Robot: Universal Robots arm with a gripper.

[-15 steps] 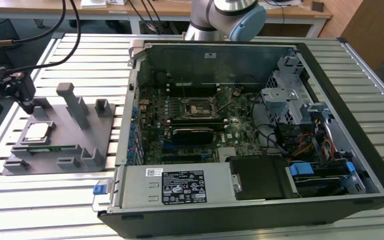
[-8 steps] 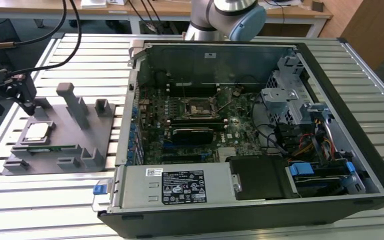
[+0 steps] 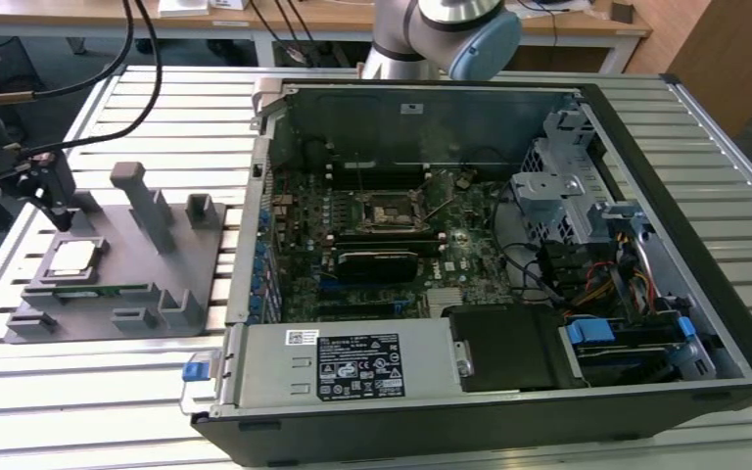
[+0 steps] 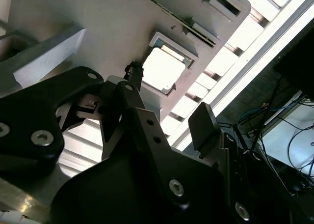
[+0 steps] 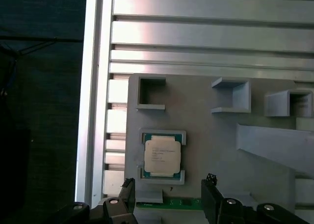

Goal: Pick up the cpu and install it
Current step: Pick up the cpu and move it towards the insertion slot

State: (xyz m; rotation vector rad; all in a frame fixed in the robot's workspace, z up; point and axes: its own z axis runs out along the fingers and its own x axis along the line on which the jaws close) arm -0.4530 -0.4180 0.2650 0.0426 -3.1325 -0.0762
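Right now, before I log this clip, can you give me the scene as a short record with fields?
gripper: open, holding nothing, above the holder plate close to the cpu
cpu: lying flat in its nest on the holder plate, untouched
memory stick: on the same plate, beside the cpu's nest
socket frame: on the motherboard inside the open computer case
task state: cpu not yet picked up

Silver cpu [image 5: 162, 155], grey fixture [image 5: 211, 145], seemingly green stick [image 5: 171, 203].
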